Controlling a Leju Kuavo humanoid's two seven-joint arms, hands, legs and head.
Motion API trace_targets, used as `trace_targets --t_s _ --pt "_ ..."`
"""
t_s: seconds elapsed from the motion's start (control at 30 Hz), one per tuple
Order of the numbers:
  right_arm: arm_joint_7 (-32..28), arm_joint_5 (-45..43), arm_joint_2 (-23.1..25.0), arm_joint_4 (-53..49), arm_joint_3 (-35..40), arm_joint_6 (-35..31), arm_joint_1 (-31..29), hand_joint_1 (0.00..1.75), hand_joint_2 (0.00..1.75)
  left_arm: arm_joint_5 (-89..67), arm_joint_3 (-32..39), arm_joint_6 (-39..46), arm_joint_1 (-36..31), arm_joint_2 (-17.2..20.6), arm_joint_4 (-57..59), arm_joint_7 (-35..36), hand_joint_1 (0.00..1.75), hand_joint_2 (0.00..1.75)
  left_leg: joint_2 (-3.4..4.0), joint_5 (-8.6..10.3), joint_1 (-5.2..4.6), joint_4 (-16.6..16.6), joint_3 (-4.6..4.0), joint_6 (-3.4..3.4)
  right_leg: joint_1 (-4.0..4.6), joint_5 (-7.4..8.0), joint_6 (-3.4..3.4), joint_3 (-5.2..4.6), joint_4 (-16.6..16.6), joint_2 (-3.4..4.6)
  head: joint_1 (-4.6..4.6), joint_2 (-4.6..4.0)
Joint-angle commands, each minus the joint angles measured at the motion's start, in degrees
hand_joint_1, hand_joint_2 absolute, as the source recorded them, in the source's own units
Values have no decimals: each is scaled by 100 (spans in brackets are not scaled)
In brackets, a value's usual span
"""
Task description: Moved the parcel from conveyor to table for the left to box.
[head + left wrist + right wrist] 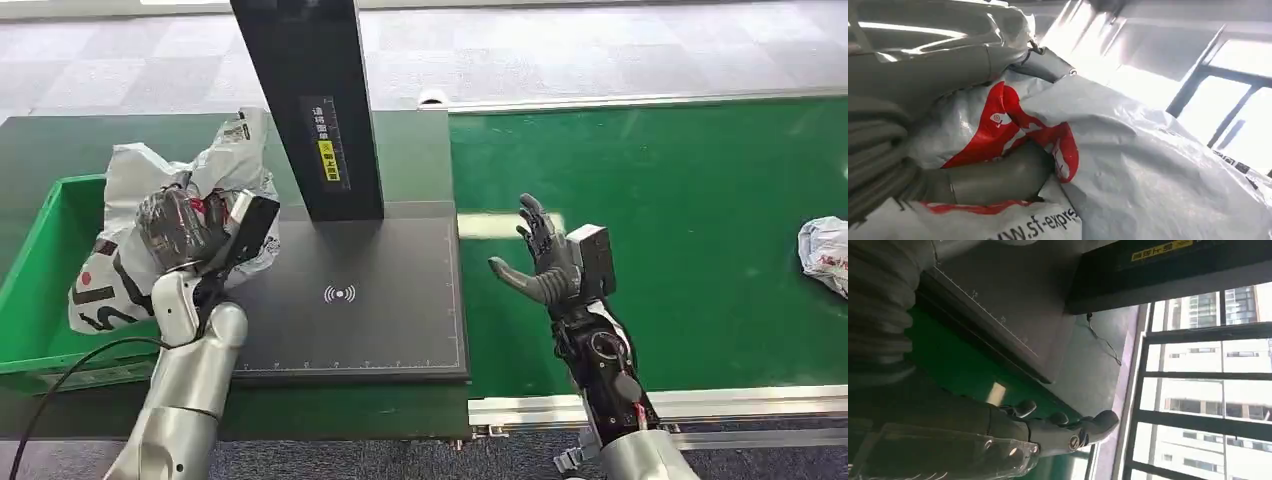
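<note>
Parcel [150, 200] crumpled in left hand [190, 232], fingers mostly hidden; right hand [545, 262] spread, holding nothing

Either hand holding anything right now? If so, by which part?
The left hand grips the white parcel around its crumpled middle, above the green box. The right hand holds nothing, its fingers spread over the conveyor.

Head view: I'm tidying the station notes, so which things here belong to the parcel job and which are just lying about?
Belongs to the job:
parcel, held by the left hand
green box
conveyor
table
right hand, fingers apart, holding nothing

Just lying about:
scan pad
black post
second bag on the conveyor
</note>
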Motion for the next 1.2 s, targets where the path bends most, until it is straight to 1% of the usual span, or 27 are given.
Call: trace_targets --t_s 0.03,0.1,0.17,0.2,0.23,0.27,0.3,0.33,0.4,0.43,0.47,0.5,0.53,0.57,0.6,0.73,0.77,0.83,0.87,0.9,0.97,1.0,1.07,1.1,1.13,1.17,1.2 --pt "51 101 112 423 109 6 -151 0 175 -60 220 -641 -811 715 2389 558 175 175 11 -4 -2 -10 22 -3 -1 -4 0 18 -6 1 0 0" --pt "70 130 137 376 80 20 -116 0 175 -28 328 -636 -751 724 2411 609 175 175 23 -8 -1 -21 42 -6 1 -6 1 33 -16 4 2 2" --pt "101 153 160 275 39 23 -66 0 175 123 489 -564 -697 725 2347 525 175 175 15 -6 -4 -10 19 -3 -3 -3 2 14 -6 6 2 2" --pt "146 169 167 177 13 33 -21 0 175 186 551 -432 -675 743 2296 433 175 175 26 -8 -2 -15 28 -5 -1 -2 2 21 -11 12 2 2" --pt "152 171 169 162 10 34 -14 0 175 191 558 -447 -682 762 2296 426 175 175 25 -11 -2 -9 18 -8 -1 -2 1 11 -5 16 0 0" --pt "198 176 160 41 -11 44 37 0 175 380 668 -82 -626 764 2119 176 175 175 34 -13 -2 -13 27 -10 -1 -3 1 17 -7 23 2 0" --pt "232 173 148 -71 -34 43 85 0 175 733 795 303 -576 745 1881 -260 175 175 37 -13 -2 -18 35 -12 1 -4 0 24 -11 22 0 2" --pt "257 173 139 -116 -41 48 106 0 175 788 793 274 -589 782 1896 -307 175 175 30 -10 -1 -9 16 -10 0 -2 0 7 -5 23 2 2" --pt "302 165 123 -291 -78 26 204 0 175 1093 1389 444 -285 566 684 -1169 175 175 37 -12 -1 -12 24 -11 0 -4 -1 11 -5 26 0 0" --pt "302 165 123 -291 -78 26 204 0 175 1093 1389 444 -285 566 684 -1169 175 175 39 -14 1 -9 21 -11 2 -4 -1 8 -5 29 0 2" --pt "306 162 116 -368 -87 13 258 0 175 1282 1695 444 -218 412 314 -1655 175 175 37 -14 3 -8 17 -9 5 -4 0 6 -5 29 2 2" --pt "317 155 110 -458 -98 -8 321 0 175 1556 2471 444 -184 28 -291 -2770 175 175 34 -14 6 -5 15 -9 8 -4 0 6 -5 26 0 2" --pt "319 156 101 -492 -100 -40 357 0 175 2063 2924 444 -273 -255 -436 -3633 175 175 27 -13 10 0 6 -7 11 -4 1 -1 -2 21 0 0" --pt "317 150 91 -491 -92 -44 366 0 175 2214 3277 444 -326 -462 -735 -4208 175 175 18 -13 13 2 4 -6 15 -6 3 -1 -2 13 2 2" --pt "317 150 91 -491 -92 -44 366 0 175 2214 3277 444 -326 -462 -735 -4208 175 175 18 -10 17 7 -6 -7 19 -3 2 -10 -1 14 0 0" --pt "290 142 85 -449 -77 -20 356 0 175 2611 3196 444 -251 -565 -1041 -4208 175 175 24 -13 8 0 5 -4 10 -7 6 2 -3 17 2 0" --pt "282 150 86 -420 -59 -23 355 0 175 2534 3124 444 -327 -460 -557 -3879 175 175 28 -14 10 -1 4 -6 9 -4 4 -1 -4 22 0 2" --pt "268 168 88 -347 -47 -9 332 0 175 2539 2647 444 -339 -120 22 -3195 175 175 21 -11 5 -9 14 -10 6 -6 1 8 -6 13 2 2" --pt "257 173 90 -315 -51 -7 322 0 175 2699 2509 159 -364 -37 312 -2871 175 175 13 -8 2 -10 10 -11 3 -6 0 5 -5 7 2 2" --pt "240 199 99 -208 -58 48 275 0 175 2810 2111 -364 -434 201 850 -2074 175 175 5 -7 2 -16 21 -13 4 -9 1 18 -10 -6 0 0" --pt "228 218 119 -115 -65 79 219 0 175 2838 1909 -243 -503 308 1259 -2068 175 175 2 -6 3 -10 12 -13 4 -5 -1 7 -5 -1 0 0" --pt "223 238 142 -59 -57 120 182 0 175 3012 1880 -362 -596 381 1637 -1968 175 175 3 -6 2 -14 18 -14 4 -5 -1 13 -8 -6 2 0" --pt "229 278 168 -24 -37 152 155 0 175 3046 1795 -79 -633 472 1942 -1956 175 175 4 -6 4 -9 12 -14 5 -4 -1 6 -4 -1 0 2" --pt "239 309 173 -30 -19 133 148 0 175 2852 1629 329 -707 608 2255 -1855 175 175 6 -2 4 -24 33 -17 7 -3 -1 27 -17 -11 -2 2" --pt "240 311 175 -36 -17 131 146 0 175 2859 1630 317 -714 640 2284 -1855 175 175 12 -10 9 -8 14 -12 11 -4 0 8 -6 6 4 2" --pt "252 319 168 -57 -8 139 149 0 175 2911 1659 321 -747 692 2359 -1854 75 175 18 -10 5 -9 15 -13 7 -5 0 6 -3 12 0 0" --pt "272 318 159 -93 -4 153 158 0 175 2754 1708 444 -774 765 2415 -1735 0 175 20 -11 8 -13 22 -13 10 -4 1 15 -9 10 4 2"
